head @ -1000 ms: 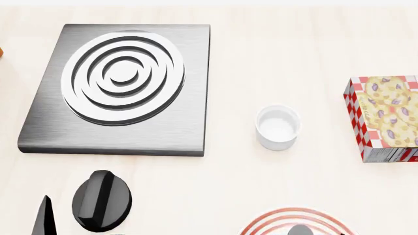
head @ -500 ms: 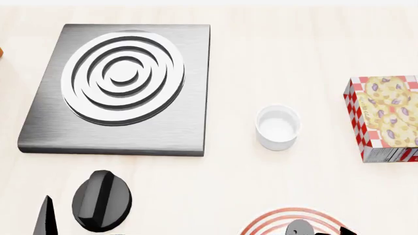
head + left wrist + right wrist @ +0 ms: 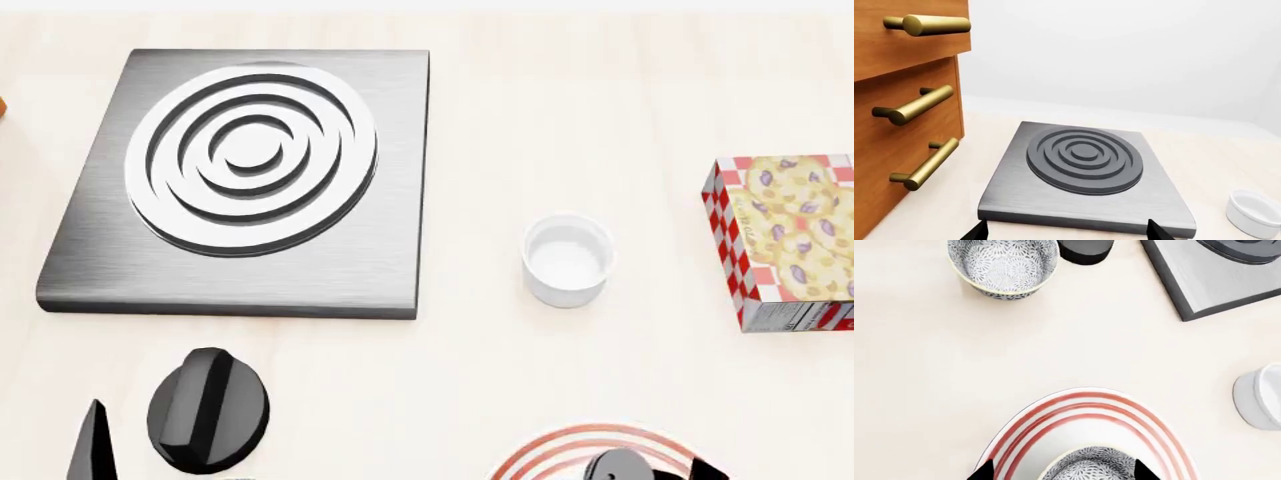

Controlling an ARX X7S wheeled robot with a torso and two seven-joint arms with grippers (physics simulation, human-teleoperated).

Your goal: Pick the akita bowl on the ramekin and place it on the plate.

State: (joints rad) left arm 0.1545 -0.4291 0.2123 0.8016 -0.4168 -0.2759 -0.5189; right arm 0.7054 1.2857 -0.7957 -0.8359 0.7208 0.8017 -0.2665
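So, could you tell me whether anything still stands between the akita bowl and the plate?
Nothing visible does: the akita bowl already sits on the plate, between the right gripper's fingertips. The ramekin stands empty, well apart.

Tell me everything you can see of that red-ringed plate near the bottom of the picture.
The plate is a wide, flat, round white dish with thin red concentric rings round its rim; it looks like glazed ceramic. It lies flat on the pale wooden table, only partly in view in both the head and right wrist views. A speckled akita bowl sits on its middle, between the tips of the right gripper. A second speckled bowl and the white ramekin stand apart from it on the table.
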